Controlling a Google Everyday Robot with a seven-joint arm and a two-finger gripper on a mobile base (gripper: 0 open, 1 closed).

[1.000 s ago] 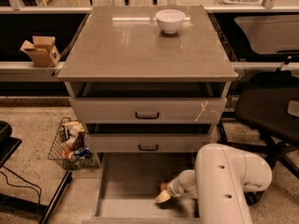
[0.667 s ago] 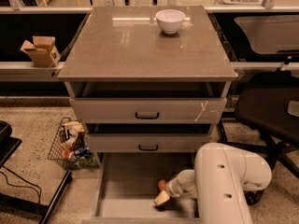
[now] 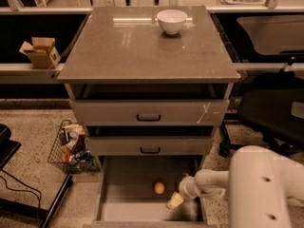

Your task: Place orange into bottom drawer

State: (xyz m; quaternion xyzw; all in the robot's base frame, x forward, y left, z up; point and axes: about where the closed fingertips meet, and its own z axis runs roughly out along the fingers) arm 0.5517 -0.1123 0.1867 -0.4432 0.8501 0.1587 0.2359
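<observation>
The orange lies on the floor of the pulled-out bottom drawer, near its middle. My gripper reaches into the drawer from the right and hangs just right of and in front of the orange, not touching it. It is open and empty. My white arm and body fill the lower right corner and hide part of the drawer's right side.
The two upper drawers are slightly ajar. A white bowl stands on the cabinet top. A wire basket of items stands on the floor to the left, a cardboard box on a ledge, and a black chair to the right.
The gripper has moved away from the orange, which still lies on the drawer floor, a little left of and behind the fingertips. The arm has moved up a little.
</observation>
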